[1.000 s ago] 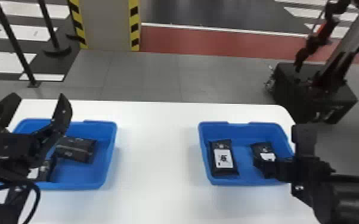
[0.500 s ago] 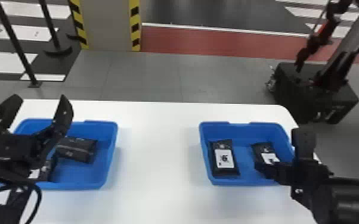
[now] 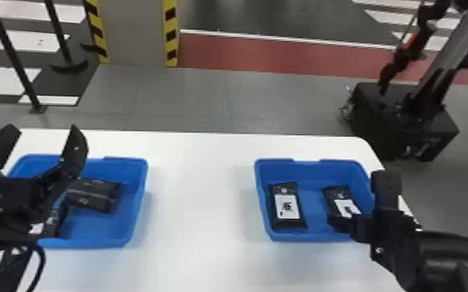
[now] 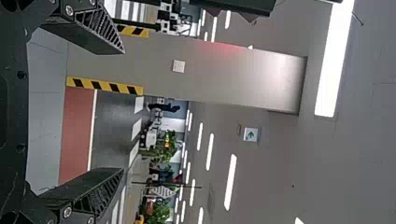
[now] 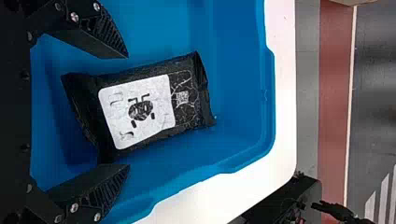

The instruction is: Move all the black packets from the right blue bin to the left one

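Robotics lab or workshop: hazard-striped pillar (image 3: 134, 31), lane-marked floor (image 3: 268, 54), another robot (image 3: 404, 124).

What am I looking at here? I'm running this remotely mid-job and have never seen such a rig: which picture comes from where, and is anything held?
This is a two-armed robot. The head view looks forward and down from its head; each wrist view comes from a camera on that arm and is turned sideways.

On the white table sit two blue bins. The right bin holds two black packets with white labels, one at left and one at right. The left bin has at least two packets, partly behind the left gripper.

Both grippers are open. The right gripper has its fingers on either side of the right-hand packet, but nothing appears to be held.
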`<state>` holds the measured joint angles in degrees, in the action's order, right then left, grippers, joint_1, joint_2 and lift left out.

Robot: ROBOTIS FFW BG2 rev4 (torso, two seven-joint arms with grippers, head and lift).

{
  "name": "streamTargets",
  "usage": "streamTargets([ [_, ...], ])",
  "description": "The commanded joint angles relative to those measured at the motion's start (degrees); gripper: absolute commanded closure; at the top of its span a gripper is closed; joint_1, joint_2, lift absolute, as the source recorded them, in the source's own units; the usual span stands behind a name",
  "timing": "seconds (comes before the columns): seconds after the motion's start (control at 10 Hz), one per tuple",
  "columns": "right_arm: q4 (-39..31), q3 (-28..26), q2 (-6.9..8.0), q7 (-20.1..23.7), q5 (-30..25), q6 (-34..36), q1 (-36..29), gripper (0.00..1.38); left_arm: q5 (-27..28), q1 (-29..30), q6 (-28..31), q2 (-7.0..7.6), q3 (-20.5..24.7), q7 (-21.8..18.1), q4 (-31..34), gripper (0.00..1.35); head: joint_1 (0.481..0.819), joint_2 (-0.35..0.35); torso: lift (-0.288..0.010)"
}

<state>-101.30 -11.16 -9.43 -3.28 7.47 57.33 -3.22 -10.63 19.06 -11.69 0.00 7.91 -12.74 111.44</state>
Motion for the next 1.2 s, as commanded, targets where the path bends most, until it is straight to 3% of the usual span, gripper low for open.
streamTargets([
  [0.0, -0.16, 0.0, -0.06, -0.85, 0.18, -0.1, -0.01, 0.19, -0.09, 0.06, 0.01, -0.15, 0.0, 0.0, 0.0, 0.13, 0.695, -0.139, -0.11],
  [0.1, -0.3, -0.09, -0.06, -1.47, 0.79, -0.38, -0.29, 0.38, -0.09, 0.06, 0.01, -0.15, 0.17, 0.0, 0.0, 0.13, 0.695, -0.141, -0.11],
  [0.2, 0.54, -0.27, -0.24, -1.73, 2.73, -0.38, -0.57, 0.85, -0.09, 0.2, 0.01, -0.15, 0.26, 0.0, 0.0, 0.13, 0.695, -0.143, -0.11],
  [0.3, 0.12, -0.27, -0.32, -2.79, 3.6, -0.38, -1.14, 1.06, -0.27, 0.2, 0.15, -0.15, 0.26, 0.0, 0.0, 0.13, 0.695, -0.141, -0.11],
  [0.7, -5.65, 0.53, 0.03, -2.87, 2.9, -7.41, -4.93, 1.12, -1.32, 0.48, -0.69, -0.15, 0.17, 0.0, 0.0, 0.14, 0.695, -0.135, -0.11],
  [0.9, -11.69, 2.11, 0.64, -2.79, 3.08, -16.13, -8.73, 1.12, -1.76, -0.08, -0.83, -0.15, -0.18, 0.0, 0.0, 0.14, 0.695, -0.123, -0.11],
  [1.0, -13.38, 3.25, 0.73, -1.38, 4.31, -24.71, -10.42, 1.12, -2.81, -0.22, 0.57, -0.15, -0.35, 0.0, 0.0, 0.14, 0.695, -0.11, -0.11],
  [1.1, -12.82, 3.51, 0.73, 4.07, 4.48, -31.46, -10.42, 1.12, -3.08, -0.22, 0.71, -0.15, -0.44, 0.0, 0.0, 0.14, 0.695, -0.086, -0.11],
])
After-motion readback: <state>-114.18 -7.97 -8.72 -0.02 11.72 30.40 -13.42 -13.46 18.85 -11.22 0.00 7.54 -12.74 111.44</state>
